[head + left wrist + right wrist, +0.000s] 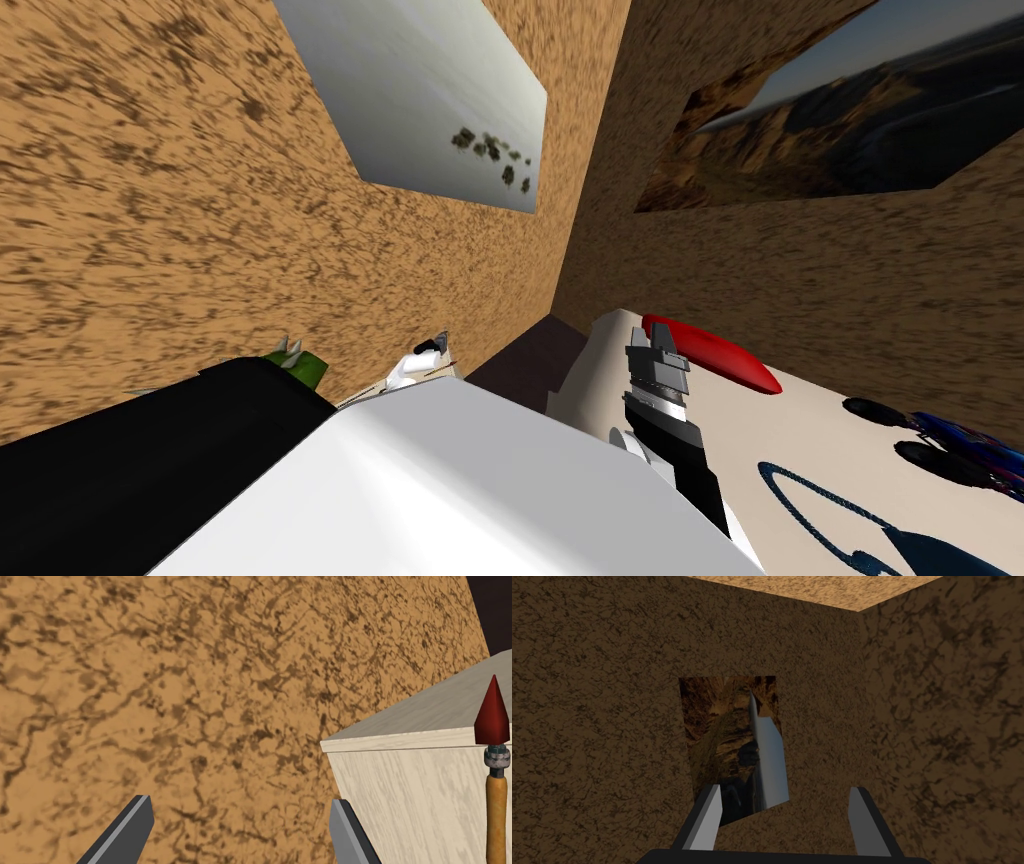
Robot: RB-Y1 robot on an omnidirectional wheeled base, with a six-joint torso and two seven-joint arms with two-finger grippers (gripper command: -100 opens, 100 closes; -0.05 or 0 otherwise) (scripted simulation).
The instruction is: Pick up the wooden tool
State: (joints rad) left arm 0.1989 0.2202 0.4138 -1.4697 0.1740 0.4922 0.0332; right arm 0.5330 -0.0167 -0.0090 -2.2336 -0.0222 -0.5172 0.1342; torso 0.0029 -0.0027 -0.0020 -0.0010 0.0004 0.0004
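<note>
The wooden tool (496, 811) has an orange-brown handle, a grey collar and a dark red pointed head. It stands upright in front of the pale table's side (410, 791), off to one side of my left gripper (240, 801) and outside its fingers. That gripper is open with nothing between its fingers and faces a mottled brown wall; it also appears as my left gripper (437, 343) beside the chest. My right gripper (652, 345) is raised over the table's near corner. In its wrist view the right gripper (787, 789) is open and holds nothing.
On the pale table (850, 400) lie a long red glossy object (715, 355), a dark blue cord loop (800, 495) and a blue and black thing (950, 440). A green spiky thing (300, 367) shows behind a black part of my own body. Brown walls stand close ahead.
</note>
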